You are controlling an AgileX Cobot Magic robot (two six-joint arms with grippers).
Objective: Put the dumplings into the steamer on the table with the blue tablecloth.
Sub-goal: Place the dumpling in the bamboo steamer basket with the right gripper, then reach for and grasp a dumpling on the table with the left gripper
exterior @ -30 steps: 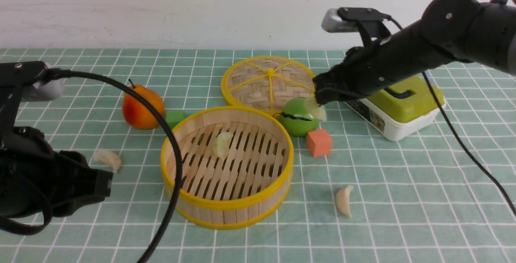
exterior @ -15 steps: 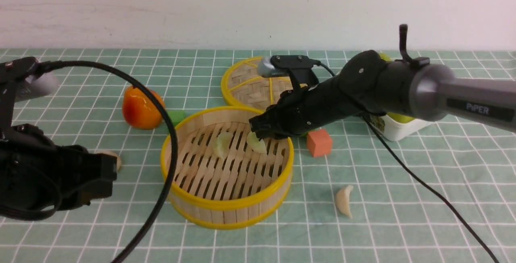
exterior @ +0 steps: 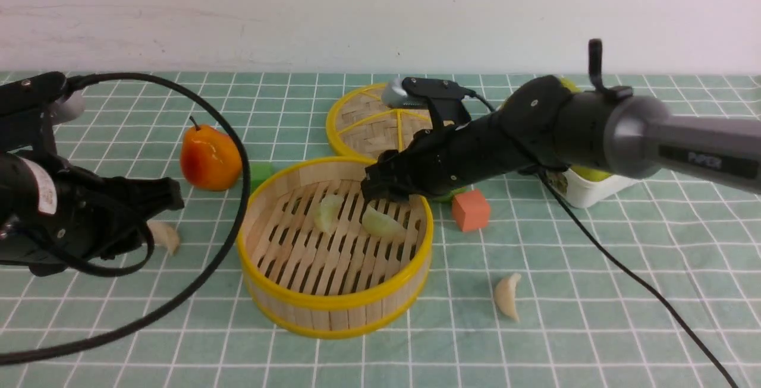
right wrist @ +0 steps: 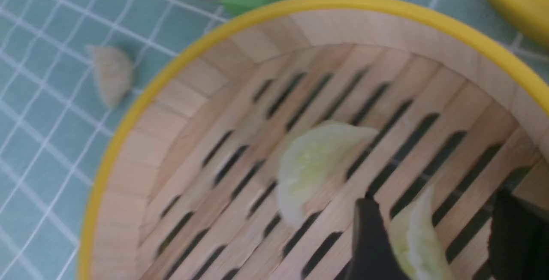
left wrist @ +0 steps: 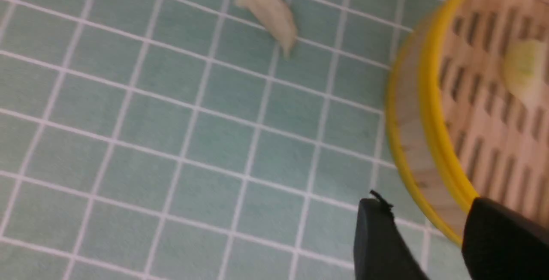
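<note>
Clutter rings the large round bamboo steamer point(exterior: 333, 303) with yellow rims on the white-gridded teal-green cloth point(exterior: 565, 328): an orange-red pear-shaped fruit point(exterior: 209, 159) and a small green cube point(exterior: 260, 173) at its far left, a flat woven disc point(exterior: 362, 129) with yellow spokes behind it, a small orange cube point(exterior: 471, 210) to its right, and a green-lidded white box point(exterior: 600, 189) half hidden by the right arm. The right gripper point(exterior: 380, 191) reaches over the far rim. The left gripper point(left wrist: 426, 215) hangs just left of the steamer, its black cable point(exterior: 245, 192) looping before the left rim.

We count four dumplings. Two lie inside the steamer: a pale yellow-green dumpling point(exterior: 327, 213) near the middle and a second yellow-green dumpling point(exterior: 383, 223) under the right gripper. Two lie on the cloth: a whitish dumpling point(exterior: 166, 236) to the left, another whitish dumpling point(exterior: 507, 296) at the near right. Cubes number two; fruits, also two; disc and box, one each.

From the front, the left gripper partly covers the left whitish dumpling; our left wrist view shows it whole, and that gripper's fingers point(left wrist: 377, 241) spread with nothing between. Our right wrist view shows the right fingers point(right wrist: 371, 237) wide apart, the dumpling between them resting on the slats, against one finger, clear of the other.
</note>
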